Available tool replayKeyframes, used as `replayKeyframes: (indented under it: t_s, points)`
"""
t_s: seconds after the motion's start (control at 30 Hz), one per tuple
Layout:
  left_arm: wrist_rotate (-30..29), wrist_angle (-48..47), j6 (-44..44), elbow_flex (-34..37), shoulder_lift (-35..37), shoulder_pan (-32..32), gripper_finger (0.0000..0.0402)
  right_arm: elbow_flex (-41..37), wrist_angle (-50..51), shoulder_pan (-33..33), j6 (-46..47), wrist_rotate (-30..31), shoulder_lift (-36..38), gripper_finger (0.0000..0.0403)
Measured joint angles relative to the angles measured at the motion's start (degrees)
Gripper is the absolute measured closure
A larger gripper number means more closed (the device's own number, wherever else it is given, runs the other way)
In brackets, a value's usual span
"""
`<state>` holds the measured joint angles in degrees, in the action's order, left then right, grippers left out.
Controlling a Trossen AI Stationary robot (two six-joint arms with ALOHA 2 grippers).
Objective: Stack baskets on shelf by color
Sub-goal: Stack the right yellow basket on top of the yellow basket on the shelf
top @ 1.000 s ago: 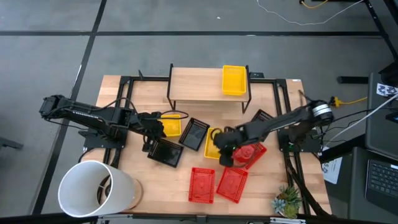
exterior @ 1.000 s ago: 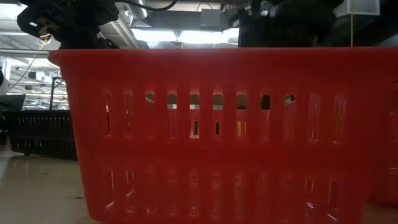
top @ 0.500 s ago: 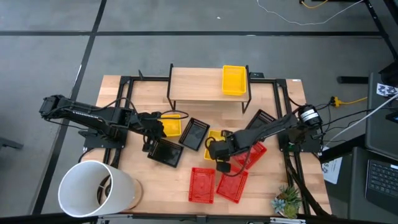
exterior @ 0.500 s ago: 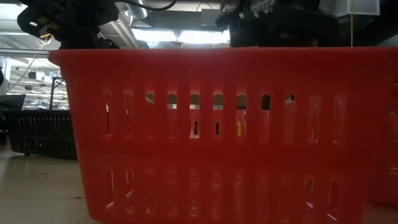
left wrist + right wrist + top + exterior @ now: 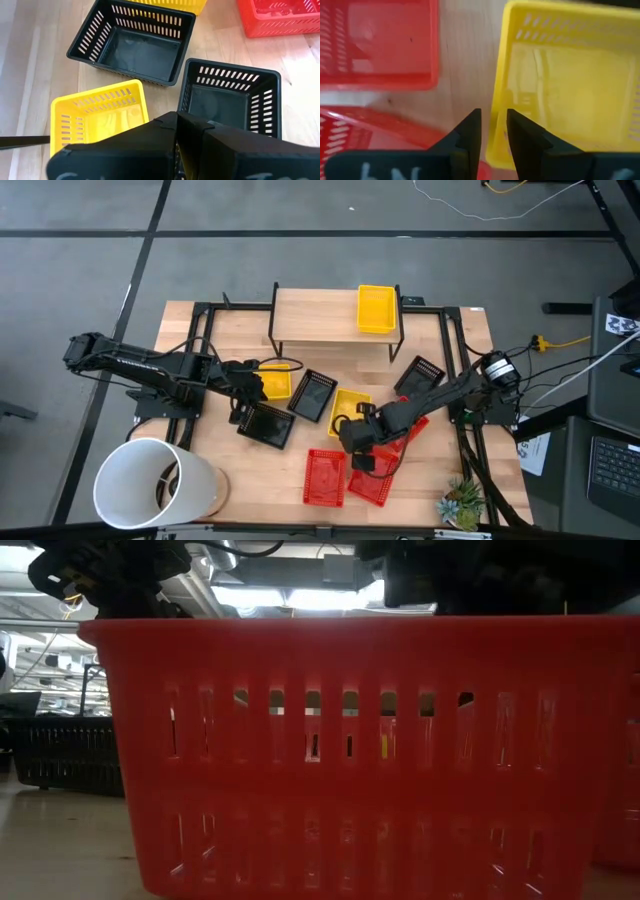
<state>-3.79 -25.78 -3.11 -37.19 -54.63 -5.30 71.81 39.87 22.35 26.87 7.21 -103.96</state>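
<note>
The right hand [image 5: 352, 436] hovers with fingers slightly spread beside the wall of a yellow basket [image 5: 560, 80] in front of the shelf [image 5: 316, 318], with no grip on it yet. If the fingers come down astride the wrong edge, they may snag the red basket [image 5: 377, 477] just beside it, or drag it along. One yellow basket [image 5: 376, 308] already sits on the shelf; a crooked pinch could tip the next one short of it. The left hand [image 5: 244, 388], pressed together, waits over a black basket [image 5: 266, 424] near another yellow basket [image 5: 276, 383].
</note>
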Motion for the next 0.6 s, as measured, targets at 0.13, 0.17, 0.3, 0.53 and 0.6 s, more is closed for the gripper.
replayKeyframes:
  t_s: [0.13, 0.17, 0.3, 0.53, 0.6]
  points:
    - [0.0, 0.0, 0.0, 0.0, 0.0, 0.0, 0.0401, -3.2, -3.4, 0.3, 0.5, 0.6, 0.0, 0.0311]
    - [0.0, 0.0, 0.0, 0.0, 0.0, 0.0, 0.0401, -3.9, -4.1, 0.3, 1.3, 0.7, 0.0, 0.0311]
    - [0.0, 0.0, 0.0, 0.0, 0.0, 0.0, 0.0401, -6.9, -9.8, 0.0, 1.3, 0.7, 0.0, 0.0311]
    - [0.0, 0.0, 0.0, 0.0, 0.0, 0.0, 0.0401, -9.4, -13.2, -1.2, 1.4, 0.7, 0.0, 0.033]
    - [0.0, 0.0, 0.0, 0.0, 0.0, 0.0, 0.0401, -9.4, -13.1, -1.6, 1.5, 0.7, 0.0, 0.0358]
